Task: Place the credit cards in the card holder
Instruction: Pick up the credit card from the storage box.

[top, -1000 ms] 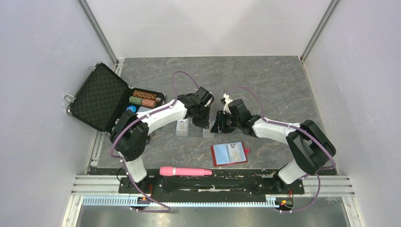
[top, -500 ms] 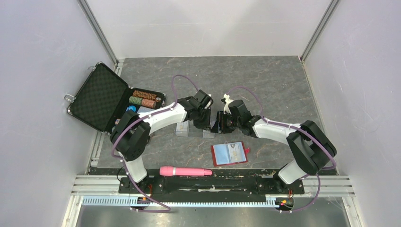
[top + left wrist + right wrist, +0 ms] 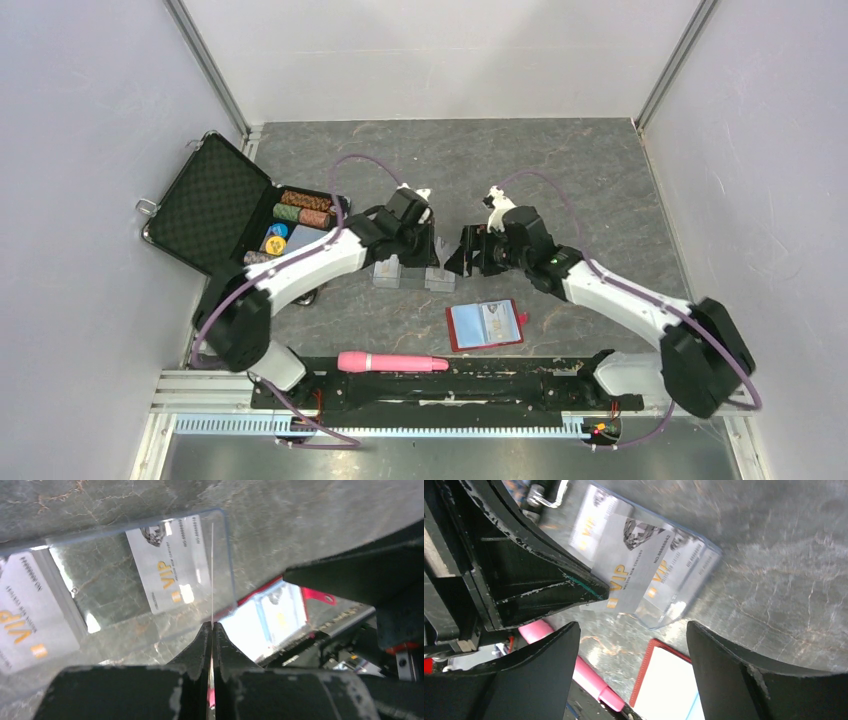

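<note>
My left gripper [image 3: 212, 625] is shut on a grey credit card seen edge-on [image 3: 212, 570]. In the right wrist view this card [image 3: 631, 572] shows its gold VIP mark, held above the clear plastic case [image 3: 684, 587]. More cards lie in the case [image 3: 170, 570], one at the left [image 3: 25, 615]. The red card holder [image 3: 485, 323] lies open on the table, pale blue pockets up, in front of both grippers; it also shows in the right wrist view [image 3: 669, 680]. My right gripper [image 3: 631, 627] is open and empty, facing my left gripper [image 3: 425, 245] from the right [image 3: 466, 255].
The clear case [image 3: 412, 277] lies just below the grippers. A black chip briefcase [image 3: 215, 205] stands open at the left with poker chips [image 3: 300, 210]. A pink cylinder [image 3: 392, 361] lies at the near edge by the arm rail.
My left gripper has moved slightly up with the card, uncovering more of the clear case. My right arm has risen; its gripper stays next to the left one.
</note>
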`<action>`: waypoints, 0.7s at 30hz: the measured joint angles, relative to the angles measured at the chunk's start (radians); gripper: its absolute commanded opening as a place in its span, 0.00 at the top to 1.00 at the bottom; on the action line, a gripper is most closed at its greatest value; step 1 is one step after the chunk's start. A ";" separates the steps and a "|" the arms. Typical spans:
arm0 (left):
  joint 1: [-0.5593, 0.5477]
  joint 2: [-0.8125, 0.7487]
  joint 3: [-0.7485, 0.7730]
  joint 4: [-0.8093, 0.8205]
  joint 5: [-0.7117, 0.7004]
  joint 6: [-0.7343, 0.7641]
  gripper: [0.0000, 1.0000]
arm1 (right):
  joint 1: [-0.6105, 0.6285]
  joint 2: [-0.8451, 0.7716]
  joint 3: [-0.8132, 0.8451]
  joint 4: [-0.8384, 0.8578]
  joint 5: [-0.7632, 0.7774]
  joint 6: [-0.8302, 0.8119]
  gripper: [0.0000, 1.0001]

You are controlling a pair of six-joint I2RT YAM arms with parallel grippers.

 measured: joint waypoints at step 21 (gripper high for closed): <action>0.000 -0.498 -0.545 0.676 0.410 -0.345 0.98 | -0.216 -0.476 -0.304 0.187 -0.444 0.205 0.34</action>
